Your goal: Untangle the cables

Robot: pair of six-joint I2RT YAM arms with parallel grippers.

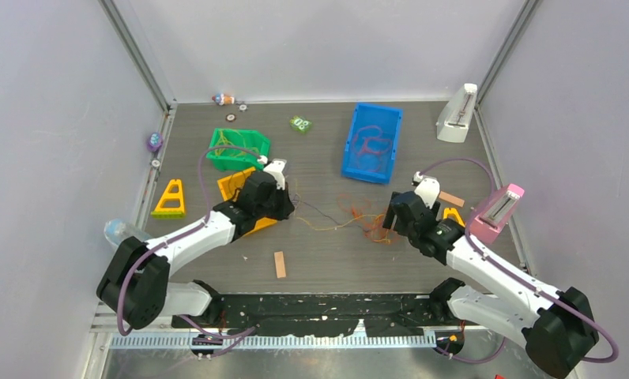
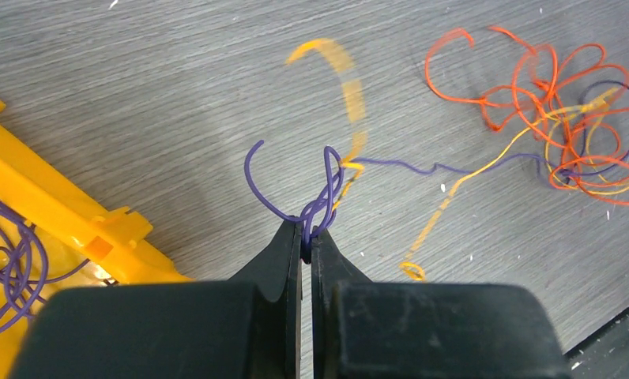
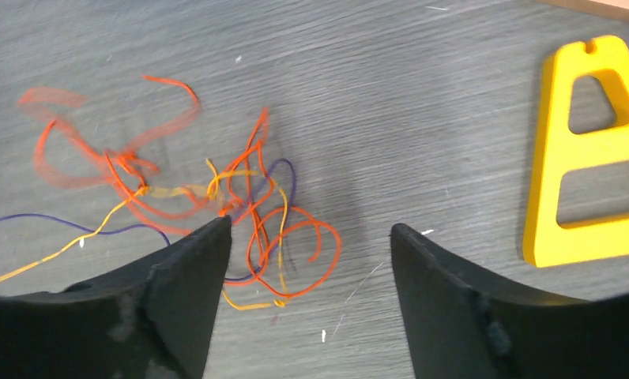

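Left end effector, foreground, is clenched on a looped purple cable, pinched at the fingertips. From there the strand runs right across the table into the main tangle of cables, mostly orange w/ yellow and purple mixed in.

The tangle sits mid-table btwn your two arms, nearer the right one. Right end effector is released, jaws wide, nothing btwn them, w/ the knot just ahead of its left finger.

Key line: the purple strand's long axis lies left-right, so a pull to the left likely draws it out of the knot, though it may drag the whole clump unless the right arm pins it.

Room: orange tray crowds you just left. A yellow A-block lies right of the right arm. The near strip looks more open, w/ a wood block there.
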